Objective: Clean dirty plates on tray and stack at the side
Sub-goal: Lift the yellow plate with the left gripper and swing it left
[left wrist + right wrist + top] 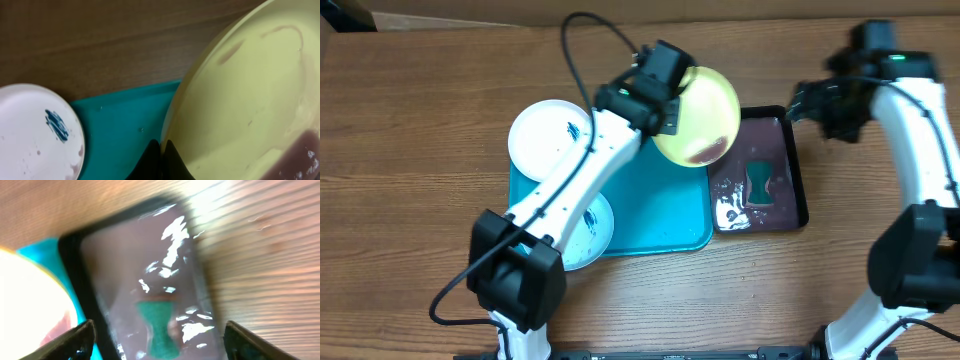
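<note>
My left gripper (pixel 668 100) is shut on the rim of the yellow-green plate (pixel 700 115) and holds it tilted over the right end of the turquoise tray (pixel 660 215) and the edge of the black tray. In the left wrist view the fingers (pixel 161 162) pinch that plate (pixel 250 100), which has a reddish-brown smear. The white plate (pixel 548 135) with a dark blue smear lies on the tray's far left corner; it also shows in the left wrist view (pixel 35 132). The pale blue plate (pixel 592 230) lies at the tray's near left, partly under my left arm. My right gripper (pixel 805 100) is open above the black tray.
A black tray (pixel 790 165) with wet brownish water and a green sponge (pixel 760 182) stands right of the turquoise tray; in the right wrist view the sponge (pixel 157 325) lies between the open fingers (pixel 157 340). Bare wooden table surrounds the trays.
</note>
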You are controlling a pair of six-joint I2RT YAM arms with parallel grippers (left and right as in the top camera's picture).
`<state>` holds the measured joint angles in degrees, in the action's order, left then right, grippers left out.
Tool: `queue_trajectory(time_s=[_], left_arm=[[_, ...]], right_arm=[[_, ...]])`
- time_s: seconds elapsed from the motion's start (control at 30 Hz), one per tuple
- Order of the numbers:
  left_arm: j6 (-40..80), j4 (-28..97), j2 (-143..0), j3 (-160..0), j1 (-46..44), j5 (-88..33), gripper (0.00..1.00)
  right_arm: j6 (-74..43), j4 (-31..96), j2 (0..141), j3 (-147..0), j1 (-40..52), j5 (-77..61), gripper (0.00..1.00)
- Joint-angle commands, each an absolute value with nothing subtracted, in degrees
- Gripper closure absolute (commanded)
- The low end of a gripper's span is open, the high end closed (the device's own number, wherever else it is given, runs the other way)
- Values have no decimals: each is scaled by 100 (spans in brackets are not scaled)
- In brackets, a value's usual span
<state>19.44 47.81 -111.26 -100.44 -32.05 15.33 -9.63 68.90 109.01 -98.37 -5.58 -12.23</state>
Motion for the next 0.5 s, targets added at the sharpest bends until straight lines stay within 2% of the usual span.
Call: queue_trajectory(time_s=[0.0,0.23,0.47], left_arm=[[1555,4525,-10938,-10342,-3625,2770,96],[556,3861,-10938,-10342,-4550,4668,96],[-1503,2453,-10938,-10342,-5443,6482,96]], right_arm=[[-1208,6871,10822,-9913,-1240,-1212,0],[-1205,6869,10822,-9896,-1942,-1210,0],[-1205,6869,10822,-9896,-2086,-1210,0]])
